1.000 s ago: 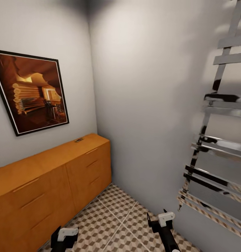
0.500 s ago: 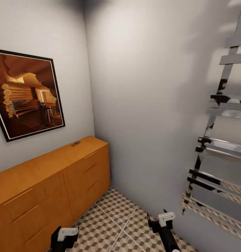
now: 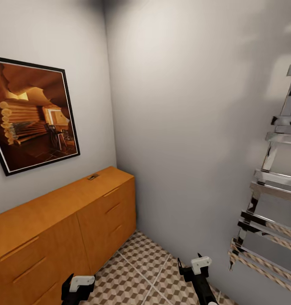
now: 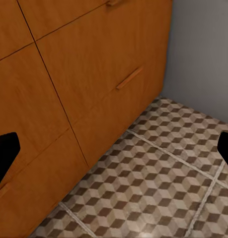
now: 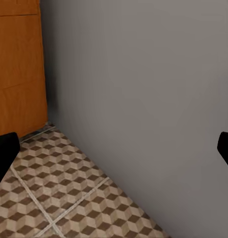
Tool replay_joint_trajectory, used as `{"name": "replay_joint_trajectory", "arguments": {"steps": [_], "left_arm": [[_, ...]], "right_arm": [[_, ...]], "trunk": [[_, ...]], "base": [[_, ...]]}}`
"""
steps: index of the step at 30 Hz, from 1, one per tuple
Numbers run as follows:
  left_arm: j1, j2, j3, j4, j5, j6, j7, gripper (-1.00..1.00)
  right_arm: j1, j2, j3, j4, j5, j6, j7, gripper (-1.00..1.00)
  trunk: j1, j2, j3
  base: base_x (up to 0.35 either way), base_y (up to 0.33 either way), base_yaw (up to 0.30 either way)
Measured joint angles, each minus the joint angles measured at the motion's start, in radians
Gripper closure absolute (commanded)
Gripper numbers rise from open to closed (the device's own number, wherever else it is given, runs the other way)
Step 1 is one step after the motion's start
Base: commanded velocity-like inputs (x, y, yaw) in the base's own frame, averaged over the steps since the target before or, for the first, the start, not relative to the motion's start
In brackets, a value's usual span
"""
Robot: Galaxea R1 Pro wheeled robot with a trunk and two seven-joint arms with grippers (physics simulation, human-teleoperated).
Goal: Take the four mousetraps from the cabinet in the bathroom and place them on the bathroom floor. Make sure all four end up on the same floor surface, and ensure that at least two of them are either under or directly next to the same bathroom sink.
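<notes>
Grey corner; I see the cabinet [image 3: 65, 220] at left with one mousetrap [image 3: 93, 176] on top. Both end effectors, left [image 3: 78, 287] and right [image 3: 195, 267], are spread wide, empty.

We see the cabinet [image 3: 69, 220] cut off at the frame's edge; the small item [image 3: 93, 176] on its top is too tiny to identify.
</notes>
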Motion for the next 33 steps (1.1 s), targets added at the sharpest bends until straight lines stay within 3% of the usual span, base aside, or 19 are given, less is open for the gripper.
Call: {"name": "replay_joint_trajectory", "arguments": {"steps": [10, 19, 24, 33], "left_arm": [[0.0, 0.0, 0.0, 0.0, 0.0, 0.0, 0.0, -1.0], [0.051, 0.004, -0.006, 0.01, 0.055, -0.051, 0.025, -1.0], [0.079, 0.013, -0.006, 0.002, 0.055, -0.077, 0.025, -1.0], [0.131, 0.004, -0.005, -0.002, 0.049, -0.034, 0.025, -1.0]], "right_arm": [[0.0, 0.0, 0.0, 0.0, 0.0, 0.0, 0.0, -1.0], [0.023, 0.041, 0.0, 0.002, 0.012, -0.003, -0.008, -1.0], [0.051, 0.05, 0.0, 0.002, 0.012, 0.002, -0.009, -1.0], [0.064, 0.053, 0.0, 0.002, 0.012, 0.004, -0.009, -1.0]], "trunk": [[0.0, 0.0, 0.0], [0.0, 0.0, 0.0], [0.0, 0.0, 0.0], [0.0, 0.0, 0.0]], "base": [[0.084, 0.062, 0.0], [0.0, 0.0, 0.0], [0.0, 0.0, 0.0], [0.0, 0.0, 0.0]]}}
